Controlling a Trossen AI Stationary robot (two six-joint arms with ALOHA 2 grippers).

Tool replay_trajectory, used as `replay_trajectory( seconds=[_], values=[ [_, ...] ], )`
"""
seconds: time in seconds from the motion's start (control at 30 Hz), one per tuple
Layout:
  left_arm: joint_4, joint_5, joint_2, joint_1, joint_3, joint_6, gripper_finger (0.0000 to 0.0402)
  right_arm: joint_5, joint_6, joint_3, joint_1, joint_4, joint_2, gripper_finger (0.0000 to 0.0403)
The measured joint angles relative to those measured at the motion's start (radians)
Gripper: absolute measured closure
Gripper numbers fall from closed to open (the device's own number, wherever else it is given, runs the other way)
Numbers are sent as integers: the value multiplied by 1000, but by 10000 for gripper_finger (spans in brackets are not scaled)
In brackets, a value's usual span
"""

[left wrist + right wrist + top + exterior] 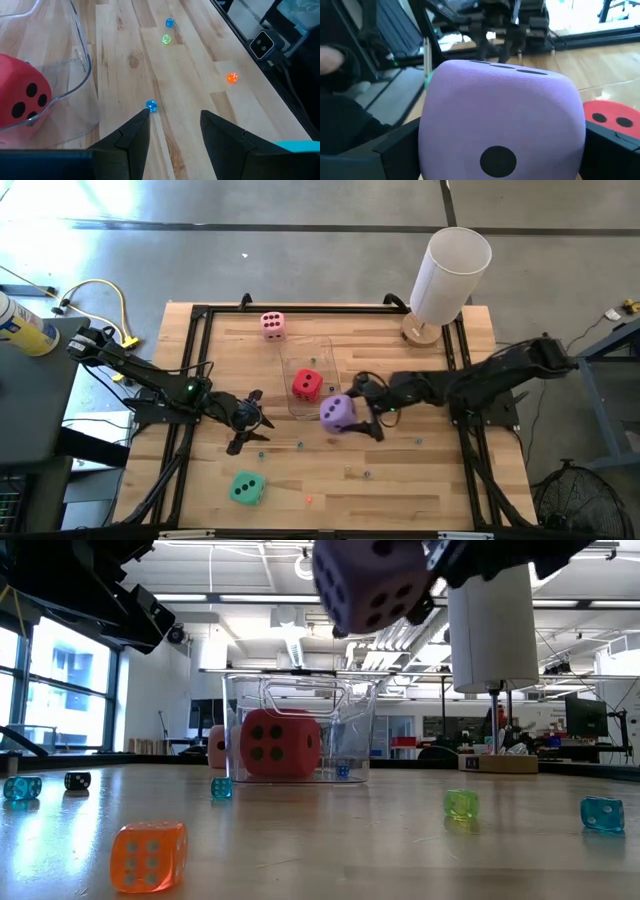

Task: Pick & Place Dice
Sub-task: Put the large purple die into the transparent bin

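My right gripper (352, 412) holds the purple die (337, 413), which hangs in the air just beside the near right corner of the clear container (318, 352). The red die (307, 385) rests on its bottom face inside that container. On the wood, the pink die (272, 325) sits at the far side and the teal-green die (247, 488) near the front left. My left gripper (248, 422) hovers open left of the container, nothing between its fingers (131, 136). My right gripper pinches the purple die by two opposite side faces (429, 135), one dark finger (395, 147) on each. The fingers reach in roughly level from the table's right side. The die (375, 585) is lifted clear, higher than the container's rim.
A tall white cylinder on a wooden base (447, 280) stands at the far right corner. Several tiny coloured dice lie scattered over the wood, among them orange (148, 855), green (460, 804) and blue (601, 813). A black frame (196, 330) borders the tabletop.
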Motion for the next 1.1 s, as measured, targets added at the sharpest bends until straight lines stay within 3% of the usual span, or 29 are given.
replay_trajectory(
  seconds=[0.23, 0.5, 0.83, 1.1],
  values=[
    [-1, -3, 0, 0, 0, 25, 234, -25, -133, 195, -85, -96, 166, 3],
    [-16, -3, 0, 0, 0, 27, 234, 4, -142, 424, -167, -459, 303, 3],
    [-15, -13, 0, 0, 0, 73, 234, 6, -209, 444, -199, -516, 360, 3],
    [-15, -17, 0, 0, 0, 73, 234, 170, -309, 444, -245, -490, 362, 3]
  ],
)
